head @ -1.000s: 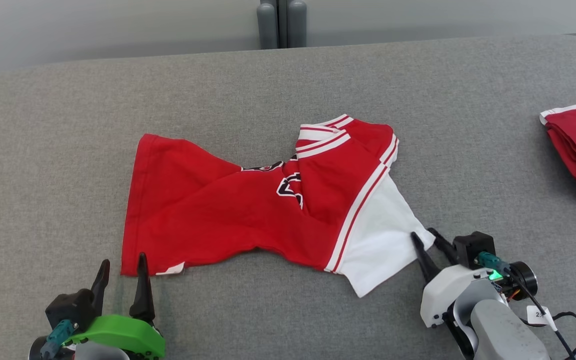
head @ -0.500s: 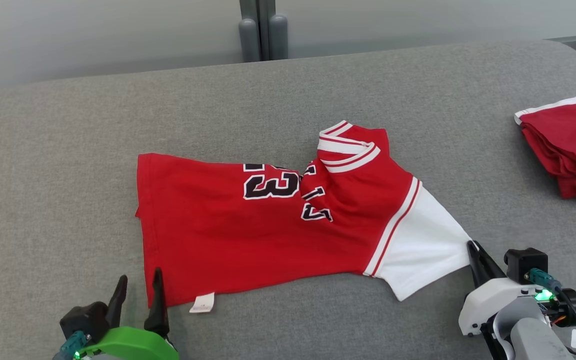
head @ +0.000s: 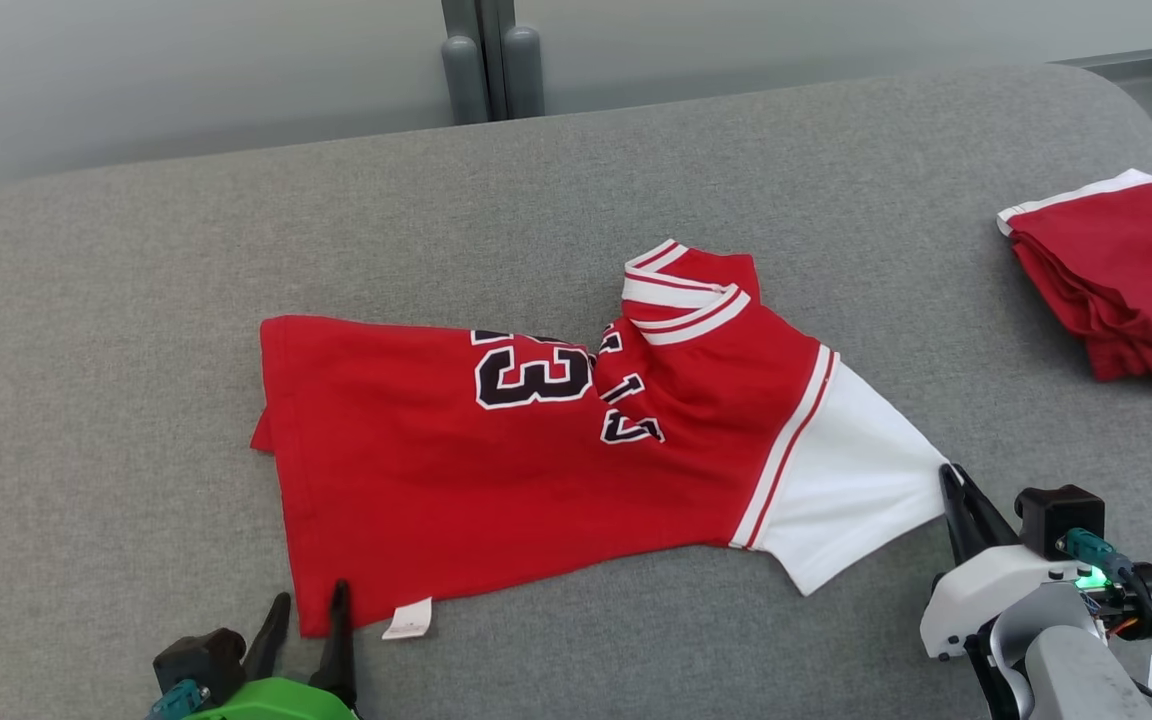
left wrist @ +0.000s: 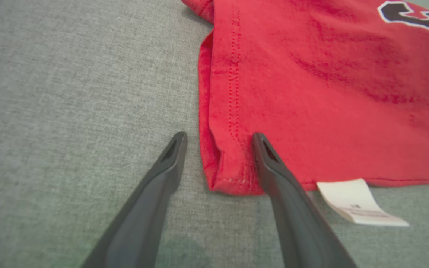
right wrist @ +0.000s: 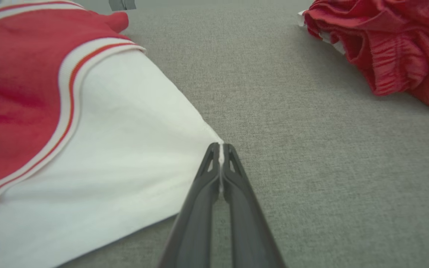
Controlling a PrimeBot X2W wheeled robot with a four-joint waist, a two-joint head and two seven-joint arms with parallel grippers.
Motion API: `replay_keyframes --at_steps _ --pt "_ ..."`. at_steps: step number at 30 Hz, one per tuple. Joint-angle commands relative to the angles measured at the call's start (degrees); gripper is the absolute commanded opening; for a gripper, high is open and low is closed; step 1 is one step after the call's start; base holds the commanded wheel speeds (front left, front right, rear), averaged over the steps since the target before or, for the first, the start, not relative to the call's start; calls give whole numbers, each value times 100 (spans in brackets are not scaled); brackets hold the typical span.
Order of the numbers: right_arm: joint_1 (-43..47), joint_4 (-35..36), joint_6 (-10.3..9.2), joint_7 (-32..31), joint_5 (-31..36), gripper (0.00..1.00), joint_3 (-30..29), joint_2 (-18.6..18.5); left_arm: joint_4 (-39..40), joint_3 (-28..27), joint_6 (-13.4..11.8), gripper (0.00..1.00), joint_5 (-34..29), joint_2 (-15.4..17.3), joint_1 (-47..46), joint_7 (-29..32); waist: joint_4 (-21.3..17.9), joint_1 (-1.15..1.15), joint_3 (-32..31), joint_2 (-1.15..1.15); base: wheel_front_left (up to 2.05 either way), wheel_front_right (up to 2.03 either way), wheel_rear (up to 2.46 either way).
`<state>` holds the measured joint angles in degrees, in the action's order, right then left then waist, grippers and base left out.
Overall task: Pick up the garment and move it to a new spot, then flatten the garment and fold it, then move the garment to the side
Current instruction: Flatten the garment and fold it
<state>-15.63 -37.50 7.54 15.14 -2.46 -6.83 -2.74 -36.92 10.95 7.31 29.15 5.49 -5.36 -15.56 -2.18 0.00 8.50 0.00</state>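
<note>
The red jersey with a white sleeve [head: 456, 490] lies in the middle of the grey fabric-covered counter [head: 136, 300], chest creased. The right gripper [head: 948, 472] has its fingers pressed together, pinching the sleeve's tip. The left gripper [head: 311, 592] has its fingers spread astride the near-left hem corner. Pulling before the left closes could slip that pinch or drag the jersey askew.

Red numbered garment [head: 496, 470] lies spread at frame centre on grey worktop [head: 136, 300], white label [head: 408, 618] at its lower hem. Right end effector [head: 950, 478], lower right, fingers together, pinching the tip of the white sleeve [head: 846, 490]. Left end effector [head: 311, 605], lower left, fingers apart at the hem corner. Second red cloth [head: 1116, 280] bunched at upper right
</note>
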Motion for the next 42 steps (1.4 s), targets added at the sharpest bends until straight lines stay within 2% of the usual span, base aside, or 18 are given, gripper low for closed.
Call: replay_keyframes --at_steps 1,2,7,13,17,21,22,27,34,36,42 --pt "-19 45 -12 -2 -33 0 -3 -31 -167 89 28 22 52 5 54 80 10 0 -20 0 0 0 0" --pt "-17 56 -12 -2 -38 0 -5 -31 -224 129 28 1 67 -10 77 87 18 0 -36 0 0 0 0" --pt "-2 109 -12 -2 -104 0 -2 -30 -415 391 28 0 140 -13 193 91 95 0 -158 0 0 0 0" --pt "1 204 -12 -2 -191 0 21 -30 -229 623 28 0 317 54 185 75 173 0 -366 0 0 0 0" --pt "-42 418 -12 -2 -372 0 10 -30 183 565 28 0 420 132 82 45 179 0 -544 0 0 0 0" --pt "-160 937 -12 -1 -669 0 110 -30 771 622 28 0 479 273 -137 45 157 0 -742 0 0 0 0" --pt "-237 1167 -12 -1 -780 0 135 -33 951 687 28 0 344 424 -237 45 148 0 -775 0 0 0 0" --pt "-590 2117 -12 -1 -1007 0 243 -31 1706 646 23 0 434 889 -796 44 89 0 -915 0 0 0 0" --pt "-1750 3034 -11 -2 -1111 0 337 -53 2663 769 23 0 726 1860 -2125 181 25 0 -1030 0 0 0 0" --pt "-2108 3145 -11 -2 -1061 0 418 -152 2880 801 23 0 766 2121 -2526 371 12 0 -1029 0 0 0 0" --pt "-3331 2893 -11 -231 -872 0 647 -578 3013 858 23 0 990 2437 -3517 1027 -12 0 -791 0 0 0 0"
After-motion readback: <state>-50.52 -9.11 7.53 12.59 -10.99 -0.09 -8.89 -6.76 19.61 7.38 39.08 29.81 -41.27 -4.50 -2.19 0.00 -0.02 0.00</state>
